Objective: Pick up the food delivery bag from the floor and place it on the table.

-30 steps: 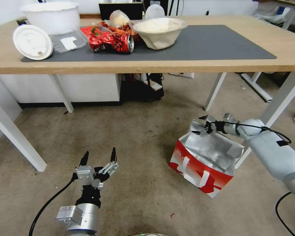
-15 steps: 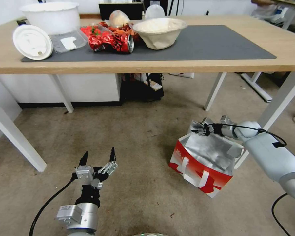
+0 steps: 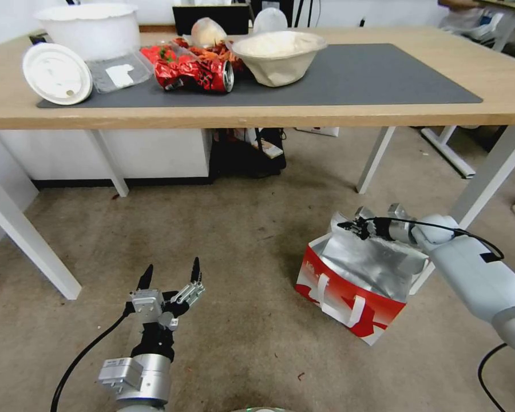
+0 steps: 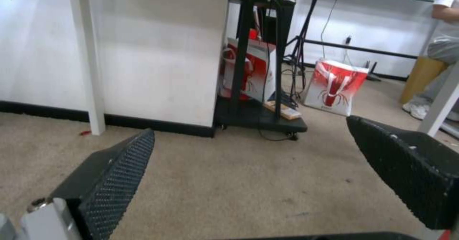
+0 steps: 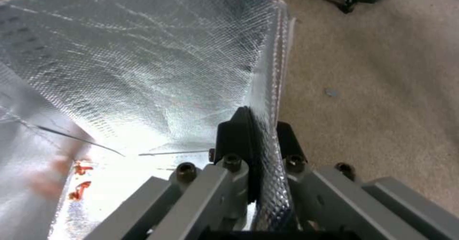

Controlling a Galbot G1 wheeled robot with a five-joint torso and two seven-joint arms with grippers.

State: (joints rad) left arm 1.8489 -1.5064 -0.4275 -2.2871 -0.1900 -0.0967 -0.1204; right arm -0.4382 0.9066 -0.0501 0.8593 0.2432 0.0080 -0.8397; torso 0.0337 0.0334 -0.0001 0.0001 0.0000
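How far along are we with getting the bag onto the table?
Done: the right gripper is shut on the foil rim of the food delivery bag. In hand: the bag sits on the floor, not lifted. Left: raising it onto the table. The left gripper hangs open, idle.

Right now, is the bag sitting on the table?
No, the food delivery bag stands on the floor beside a table leg, its rim pinched by the right tool.

1. Floor point(image 3: 223, 229): worn beige carpet w/ dark stains; food delivery bag point(image 3: 355, 280) stands on it, beside a white table leg.
2. Table point(image 3: 383, 111): light wood, grey mat point(image 3: 372, 77) on top.
3. On mat: white lid point(image 3: 56, 73), crushed red can point(image 3: 197, 74), paper bowl point(image 3: 277, 54), probably a clear tray point(image 3: 119, 71).
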